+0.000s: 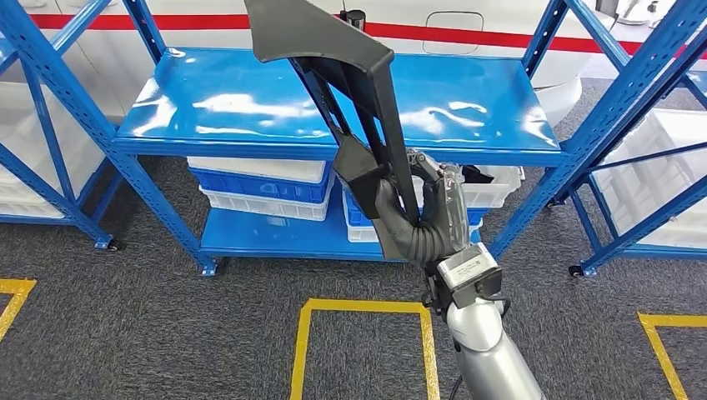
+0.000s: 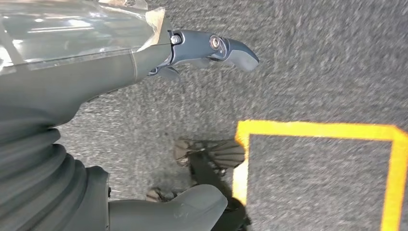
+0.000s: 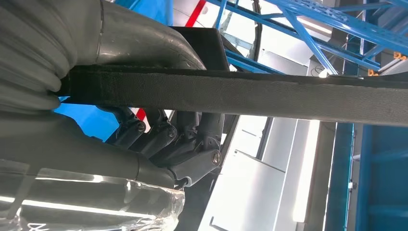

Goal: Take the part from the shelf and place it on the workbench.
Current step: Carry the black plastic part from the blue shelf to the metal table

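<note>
Head view, read from left to right: the blue shelf (image 1: 250,108) stands across the frame, its upper deck bare and glossy, with white and blue bins (image 1: 258,187) stacked on the lower deck toward its left half. Right of centre, the right hand (image 1: 421,217) is raised in front of the shelf's front edge, fingers wrapped around the lower bar of the part (image 1: 350,92), a dark, angular frame with a flat plate at its top. The part is clear of the deck and tilts up and leftward from the grip, so its plate end hangs over the upper deck without touching it, as far as can be judged. Holding it by the narrow lower bar appears deliberate: that member is slim enough for the fingers to close around, while the broad plate is not. The right wrist view confirms the hold, showing the bar (image 3: 240,96) crossing the frame with dark fingers (image 3: 192,149) curled beneath it and the thumb over it. The left wrist view shows the left hand (image 2: 159,120) hanging over grey carpet and a yellow floor marking (image 2: 312,130), fingers apart and holding nothing. Assessment: the pick from the shelf looks complete; the carry to the desk remains, and no desk is seen here. The long lever of the part above the grip is a risk for swinging against the shelf uprights during a turn.
</note>
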`<state>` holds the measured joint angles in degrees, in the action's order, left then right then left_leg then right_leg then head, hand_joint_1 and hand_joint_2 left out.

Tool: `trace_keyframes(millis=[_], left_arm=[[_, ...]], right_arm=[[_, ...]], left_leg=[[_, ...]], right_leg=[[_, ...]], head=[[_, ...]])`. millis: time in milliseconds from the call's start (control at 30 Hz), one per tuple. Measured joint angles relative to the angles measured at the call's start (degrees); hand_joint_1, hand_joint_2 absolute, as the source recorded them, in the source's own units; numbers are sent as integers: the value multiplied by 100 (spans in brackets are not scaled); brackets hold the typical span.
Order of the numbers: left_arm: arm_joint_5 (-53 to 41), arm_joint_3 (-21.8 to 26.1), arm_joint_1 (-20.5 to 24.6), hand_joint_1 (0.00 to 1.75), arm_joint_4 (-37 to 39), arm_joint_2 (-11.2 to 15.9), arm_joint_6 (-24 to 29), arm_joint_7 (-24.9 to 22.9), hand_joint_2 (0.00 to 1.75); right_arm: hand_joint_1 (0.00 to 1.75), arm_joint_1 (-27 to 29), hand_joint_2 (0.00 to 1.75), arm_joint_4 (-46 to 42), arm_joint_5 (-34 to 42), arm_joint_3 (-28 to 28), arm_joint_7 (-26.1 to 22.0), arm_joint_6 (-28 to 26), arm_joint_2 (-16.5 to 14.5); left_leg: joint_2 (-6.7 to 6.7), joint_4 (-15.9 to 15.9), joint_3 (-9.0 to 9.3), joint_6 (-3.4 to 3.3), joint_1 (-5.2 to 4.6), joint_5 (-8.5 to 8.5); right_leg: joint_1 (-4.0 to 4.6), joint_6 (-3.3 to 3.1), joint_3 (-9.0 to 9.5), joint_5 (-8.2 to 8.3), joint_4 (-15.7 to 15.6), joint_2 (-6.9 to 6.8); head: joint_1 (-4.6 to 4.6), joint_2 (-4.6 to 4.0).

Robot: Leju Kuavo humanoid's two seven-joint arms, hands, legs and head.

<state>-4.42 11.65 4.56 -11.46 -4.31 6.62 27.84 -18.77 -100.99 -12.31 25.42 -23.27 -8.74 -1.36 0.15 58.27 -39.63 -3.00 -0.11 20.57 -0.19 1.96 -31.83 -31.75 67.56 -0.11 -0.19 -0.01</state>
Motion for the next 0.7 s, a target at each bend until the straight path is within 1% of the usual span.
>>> trace_keyframes(millis=[33,67,100,133,167,200,233,267,300,333,367,400,433,467,500,533,567,600,633,667,700], left_arm=[[-18,0,3,0,-2,-5,0,-6,175],[-32,-1,5,0,-3,-9,1,-10,175],[-46,-1,7,0,-5,-13,1,-16,175],[-56,-1,7,0,-5,-15,2,-21,175],[-71,-1,3,0,-5,-12,4,-25,175],[-88,-1,1,0,-5,-8,7,-30,175],[-106,-1,-3,0,-5,-5,9,-38,175],[-126,-2,-8,0,-5,-3,10,-46,175],[-144,-2,-8,0,-5,-5,11,-56,175],[-158,-3,-7,0,-5,-8,11,-66,175],[-172,-3,-4,0,-5,-10,11,-71,175],[-186,-3,-1,0,-5,-10,11,-75,175],[-198,-3,1,0,-5,-9,11,-79,175],[-210,-3,3,0,-7,-9,11,-83,175],[-221,-3,8,0,-14,-9,11,-86,175],[-227,-3,18,0,-23,-9,11,-88,175],[-232,-3,34,0,-33,-10,11,-88,175],[-239,-3,48,0,-41,-10,12,-84,175],[-250,-3,57,0,-44,-11,13,-75,175],[-262,-3,55,0,-44,-11,15,-66,175],[-275,-3,44,0,-44,-12,21,-54,175]], right_arm=[[175,-3,175,-7,-2,-4,-8,-1,-2],[175,0,175,-14,-3,-10,-19,-1,-5],[175,4,175,-21,-5,-16,-28,-2,-7],[175,14,175,-23,-7,-24,-35,-2,-7],[175,29,175,-22,-8,-33,-40,-3,-7],[175,39,175,-21,-14,-42,-42,-3,-8],[175,51,175,-20,-23,-48,-43,-4,-15],[175,61,175,-20,-34,-53,-43,-5,-26],[175,69,175,-20,-48,-58,-44,-8,-38],[175,80,175,-21,-60,-63,-45,-10,-48],[175,96,175,-21,-69,-69,-47,-14,-53],[175,117,175,-21,-79,-74,-49,-20,-55],[175,139,175,-21,-89,-78,-49,-25,-54],[175,160,175,-21,-98,-81,-49,-30,-54],[175,174,175,-26,-113,-84,-50,-33,-55],[175,183,175,-39,-126,-87,-51,-35,-56],[175,186,175,-56,-143,-92,-55,-37,-58],[175,186,175,-75,-164,-96,-59,-39,-61],[175,190,175,-91,-187,-100,-62,-42,-64],[175,196,175,-96,-217,-102,-66,-43,-67],[175,206,175,-99,-254,-102,-67,-44,-66]], left_leg=[[-1,4,-62,20,-12,-74],[1,-5,-98,46,-20,-148],[5,-21,-114,76,-22,-224],[8,-51,-118,109,-21,-299],[10,-86,-123,142,-9,-362],[3,-76,-151,176,7,-326],[-5,13,-202,210,21,-159],[-15,198,-272,244,35,115],[-23,523,-356,280,53,479],[-25,924,-430,316,69,792],[-27,1307,-476,350,89,973],[-27,1613,-471,382,114,1007],[-27,1738,-382,405,138,905],[-27,1644,-181,420,164,758],[-28,1358,131,431,190,661],[-33,920,514,430,201,679],[-41,479,850,412,201,772],[-49,148,1071,380,187,884],[-55,-43,1165,330,157,956],[-56,-102,1141,263,133,953],[-43,-117,1095,197,115,903]], right_leg=[[30,-29,324,-6,-445,-1],[56,-70,538,-48,-786,-2],[80,-115,663,-98,-1022,-1],[103,-149,685,-100,-1128,1],[79,-181,628,-44,-1121,1],[52,-220,580,31,-1127,-6],[22,-265,519,115,-1134,-17],[-13,-307,445,202,-1141,-27],[-14,-334,359,289,-1139,-36],[-16,-350,273,376,-1136,-38],[-16,-346,182,460,-1131,-40],[-17,-331,81,550,-1123,-41],[-20,-311,-23,631,-1116,-42],[-27,-286,-126,707,-1107,-41],[-31,-255,-218,778,-1092,-39],[-27,-218,-298,834,-1074,-36],[-21,-177,-358,886,-1056,-37],[-12,-133,-400,934,-1043,-42],[-6,-87,-432,985,-1047,-48],[-7,-39,-453,1038,-1059,-53],[-17,-4,-493,1055,-1042,-53]], head=[[1,0],[-6,0],[-9,0],[-12,-1],[-20,-1],[-21,-1],[-34,-1],[-46,-1],[-56,-1],[-63,-1],[-64,-1],[-63,-1],[-63,-1],[-65,-1],[-66,-1],[-68,-1],[-63,-1],[-58,-1],[-53,-1],[-49,-1],[-50,-1]])
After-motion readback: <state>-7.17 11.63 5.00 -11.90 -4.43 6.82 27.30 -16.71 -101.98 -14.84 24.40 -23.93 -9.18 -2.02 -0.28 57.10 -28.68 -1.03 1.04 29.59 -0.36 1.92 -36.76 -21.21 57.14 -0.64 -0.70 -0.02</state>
